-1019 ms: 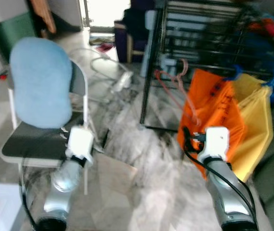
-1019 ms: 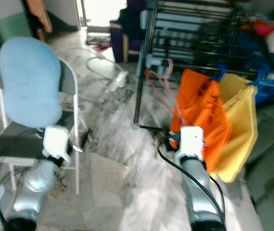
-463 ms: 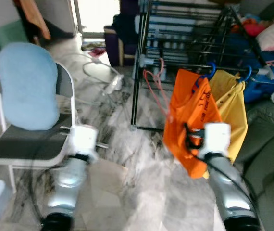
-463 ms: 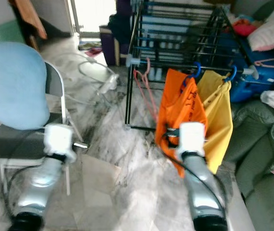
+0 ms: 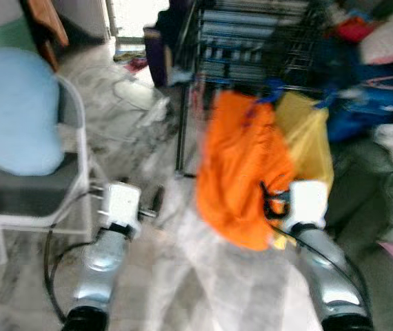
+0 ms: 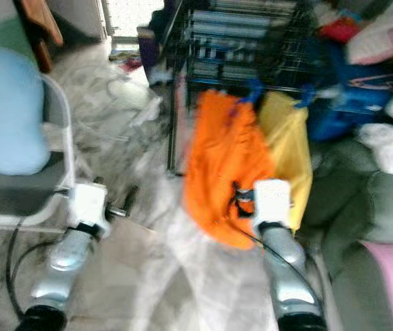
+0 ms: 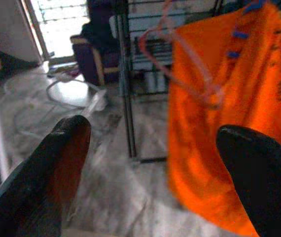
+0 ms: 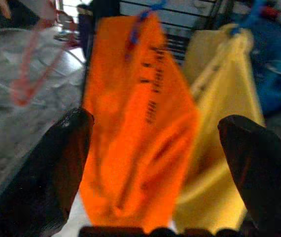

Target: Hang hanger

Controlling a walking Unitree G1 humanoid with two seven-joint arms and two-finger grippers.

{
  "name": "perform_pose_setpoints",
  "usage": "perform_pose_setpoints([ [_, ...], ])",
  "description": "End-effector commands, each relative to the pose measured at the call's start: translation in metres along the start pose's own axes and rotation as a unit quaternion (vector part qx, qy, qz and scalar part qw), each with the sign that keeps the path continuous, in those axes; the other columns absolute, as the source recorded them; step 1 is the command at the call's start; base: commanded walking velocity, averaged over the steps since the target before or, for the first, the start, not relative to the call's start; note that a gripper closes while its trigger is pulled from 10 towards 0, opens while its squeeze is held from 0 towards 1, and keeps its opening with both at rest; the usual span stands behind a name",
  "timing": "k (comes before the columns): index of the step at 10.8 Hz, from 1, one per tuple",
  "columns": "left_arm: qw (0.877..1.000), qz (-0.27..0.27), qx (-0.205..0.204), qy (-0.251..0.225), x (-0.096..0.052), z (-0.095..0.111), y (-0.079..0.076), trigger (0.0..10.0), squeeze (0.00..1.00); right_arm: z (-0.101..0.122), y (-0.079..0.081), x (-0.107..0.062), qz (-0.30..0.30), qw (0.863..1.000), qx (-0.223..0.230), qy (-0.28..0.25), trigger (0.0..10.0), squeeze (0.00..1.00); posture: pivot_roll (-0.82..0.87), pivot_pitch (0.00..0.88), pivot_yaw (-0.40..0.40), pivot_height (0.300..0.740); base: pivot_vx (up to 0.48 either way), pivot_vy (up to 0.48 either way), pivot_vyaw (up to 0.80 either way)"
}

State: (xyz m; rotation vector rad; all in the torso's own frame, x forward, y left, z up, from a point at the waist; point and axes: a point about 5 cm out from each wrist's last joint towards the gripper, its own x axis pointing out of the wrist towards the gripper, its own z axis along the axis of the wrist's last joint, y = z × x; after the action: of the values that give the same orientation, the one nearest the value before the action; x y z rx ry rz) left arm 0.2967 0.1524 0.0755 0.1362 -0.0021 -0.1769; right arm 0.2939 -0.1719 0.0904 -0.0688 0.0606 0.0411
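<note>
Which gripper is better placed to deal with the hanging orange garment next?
Probably the right. The right gripper is open and faces the orange garment squarely, with its wrist just below the cloth. The left gripper, also open, sits further off toward the folding chair.

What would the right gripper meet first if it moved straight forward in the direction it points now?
Most likely the orange garment hanging on the rack: it lies directly ahead of the open right gripper, with the yellow garment beside it. Depth is unclear.
</note>
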Motion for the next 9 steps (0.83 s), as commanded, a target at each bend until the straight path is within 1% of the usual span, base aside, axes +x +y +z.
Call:
perform_pose_setpoints([
  [1, 0.999, 0.023, 0.018, 0.016, -0.0010, -0.0046, 0.0101, 10.0, 0.00, 0.0041, 0.0077, 0.0013, 0.010, 1.000, 0.011, -0.007, 10.0, 0.00, -0.01, 0.069, -0.041, 0.740, 0.000, 0.000, 0.00],
  [4, 0.999, 0.032, 0.022, 0.027, -0.0004, -0.0081, 0.0106, 10.0, 0.00, 0.0062, 0.0141, 0.0007, 0.029, 0.999, 0.005, -0.014, 10.0, 0.00, -0.01, 0.068, -0.041, 0.740, 0.000, 0.000, 0.00],
  [5, 0.999, 0.032, 0.022, 0.028, -0.0008, -0.0093, 0.0100, 10.0, 0.00, 0.0061, 0.0138, 0.0006, 0.029, 0.999, 0.005, -0.014, 10.0, 0.00, -0.01, 0.071, -0.043, 0.740, 0.000, 0.000, 0.80],
  [6, 0.999, 0.033, 0.026, 0.031, -0.0014, -0.0105, 0.0108, 10.0, 0.00, 0.0068, 0.0149, 0.0019, 0.030, 0.999, 0.007, -0.015, 10.0, 0.00, 0.00, 0.070, -0.045, 0.740, -0.244, 0.000, 0.43],
  [9, 0.998, 0.036, 0.033, 0.036, -0.0028, -0.0126, 0.0129, 10.0, 0.00, 0.0066, 0.0134, 0.0039, 0.026, 0.999, 0.011, -0.015, 10.0, 0.00, 0.00, 0.068, -0.039, 0.740, -0.333, 0.000, 0.00],
])
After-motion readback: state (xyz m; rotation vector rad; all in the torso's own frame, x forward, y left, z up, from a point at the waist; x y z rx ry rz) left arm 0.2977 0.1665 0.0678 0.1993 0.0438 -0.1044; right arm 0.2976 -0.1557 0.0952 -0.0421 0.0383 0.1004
